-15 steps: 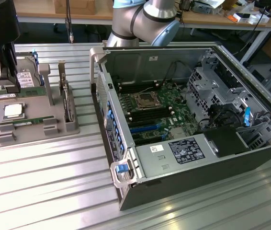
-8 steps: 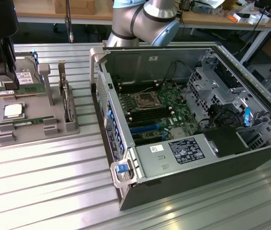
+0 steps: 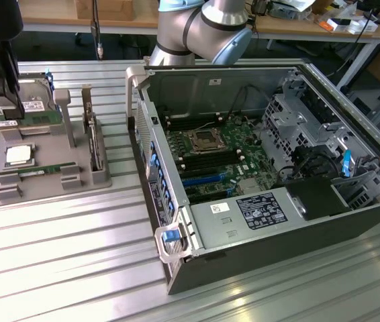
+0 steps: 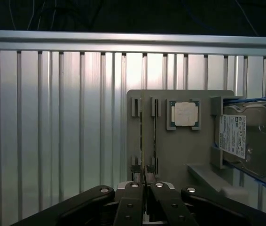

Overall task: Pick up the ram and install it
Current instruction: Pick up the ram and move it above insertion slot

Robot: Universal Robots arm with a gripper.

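hard drive [image 4: 248, 141] cut off at frame edge, ram [image 4: 142, 132] end behind end effector [image 4: 144, 181]

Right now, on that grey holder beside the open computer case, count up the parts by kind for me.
RAM stick: 1; a second is in the gripper, not on the holder
Processor chip: 1
Hard drive: 1
Expansion card: 1
Total: 4
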